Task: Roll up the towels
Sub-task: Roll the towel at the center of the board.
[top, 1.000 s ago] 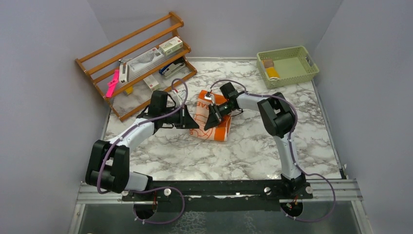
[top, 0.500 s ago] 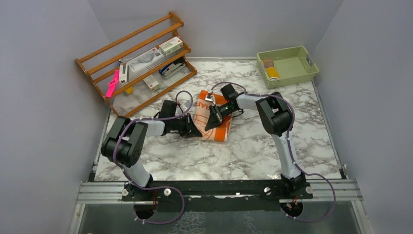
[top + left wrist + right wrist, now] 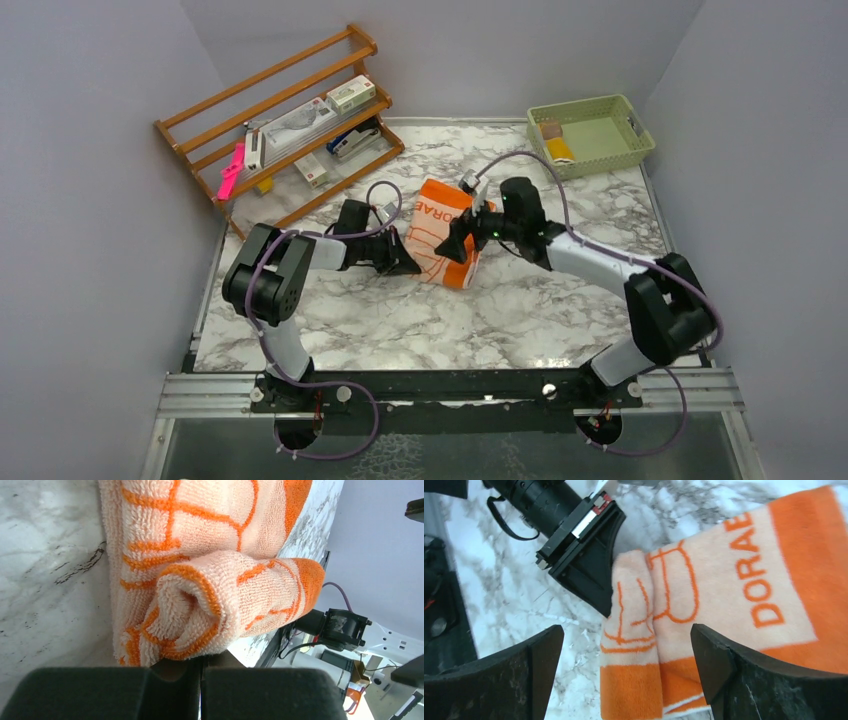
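Note:
The orange and pale peach towel (image 3: 432, 215) lies mid-table, its near-left part wound into a loose roll (image 3: 200, 610). My left gripper (image 3: 405, 265) is shut, and its tips (image 3: 201, 667) press against the roll's open end with nothing clamped between them. Just above the towel's right side hovers my right gripper (image 3: 462, 238), open, its fingers (image 3: 628, 630) straddling the roll and the flat lettered part (image 3: 744, 580) without touching. A mustard-yellow roll (image 3: 558, 150) sits in the green basket (image 3: 625, 150) at the back right.
A wooden rack (image 3: 280, 130) with boxes and a pink item stands at the back left. The green basket also holds a small brown item (image 3: 550, 130). Grey walls enclose the marble table (image 3: 400, 320).
My right gripper has opened and let go of the towel, its arm swinging out to the right. The left arm folded in; its shut gripper stays at the roll's left end.

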Motion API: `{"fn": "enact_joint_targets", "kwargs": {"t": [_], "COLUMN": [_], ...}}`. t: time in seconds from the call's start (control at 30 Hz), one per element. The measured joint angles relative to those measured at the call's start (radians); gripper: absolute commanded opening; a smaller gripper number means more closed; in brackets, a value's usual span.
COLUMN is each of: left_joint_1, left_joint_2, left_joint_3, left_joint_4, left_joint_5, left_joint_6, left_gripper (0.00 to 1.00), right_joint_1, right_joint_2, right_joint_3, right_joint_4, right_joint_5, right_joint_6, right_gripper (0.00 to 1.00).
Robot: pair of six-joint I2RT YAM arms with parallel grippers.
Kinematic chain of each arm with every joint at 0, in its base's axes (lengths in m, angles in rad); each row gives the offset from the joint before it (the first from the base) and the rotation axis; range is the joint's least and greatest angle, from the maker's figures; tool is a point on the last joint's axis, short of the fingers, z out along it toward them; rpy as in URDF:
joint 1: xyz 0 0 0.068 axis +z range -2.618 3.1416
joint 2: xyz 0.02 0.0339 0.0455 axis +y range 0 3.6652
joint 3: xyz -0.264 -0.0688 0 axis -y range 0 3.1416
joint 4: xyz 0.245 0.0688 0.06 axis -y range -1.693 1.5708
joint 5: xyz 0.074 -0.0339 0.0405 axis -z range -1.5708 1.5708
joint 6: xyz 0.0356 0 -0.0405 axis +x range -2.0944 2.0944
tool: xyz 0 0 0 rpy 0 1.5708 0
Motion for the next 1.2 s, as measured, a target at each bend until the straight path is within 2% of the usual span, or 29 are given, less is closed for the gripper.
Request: {"fn": "enact_joint_targets", "kwargs": {"t": [0.1,0.17,0.23,0.3,0.33,0.4,0.47,0.6,0.73,1.0,1.2], "left_joint_1": [0.0,0.0,0.0,0.0,0.0,0.0,0.0,0.0,0.003,0.004,0.004], "left_joint_2": [0.003,0.009,0.015,0.019,0.021,0.024,0.025,0.031,0.031,0.01,-0.039], "left_joint_3": [0.001,0.007,0.014,0.021,0.024,0.027,0.031,0.039,0.04,0.015,-0.06], "left_joint_4": [0.0,-0.004,-0.009,-0.018,-0.021,-0.028,-0.035,-0.048,-0.054,-0.063,-0.087], "left_joint_5": [0.002,0.007,0.012,0.016,0.018,0.022,0.025,0.033,0.035,0.032,0.016], "left_joint_6": [0.004,0.006,0.01,0.016,0.019,0.024,0.027,0.035,0.042,0.051,0.059], "left_gripper": [0.0,0.0,0.0,0.0,0.0,0.0,0.0,0.0,0.0,0.0,0.0], "right_joint_1": [0.001,0.007,0.047,0.144,0.231,0.359,0.423,0.415,0.389,0.298,0.288], "right_joint_2": [-0.109,-0.062,-0.029,-0.046,-0.07,-0.103,-0.11,-0.074,-0.027,0.012,0.025], "right_joint_3": [-0.186,-0.185,-0.18,-0.214,-0.245,-0.269,-0.266,-0.262,-0.261,-0.145,-0.11], "right_joint_4": [0.229,0.256,0.258,0.29,0.323,0.349,0.372,0.395,0.396,0.319,0.241], "right_joint_5": [0.098,0.11,0.2,0.297,0.352,0.392,0.416,0.517,0.573,0.497,0.435], "right_joint_6": [0.048,0.035,-0.029,-0.115,-0.181,-0.276,-0.359,-0.473,-0.493,-0.416,-0.368], "right_gripper": [1.0,1.0,1.0,1.0,1.0,0.99,0.99,0.99,0.98,0.94,0.93]}}
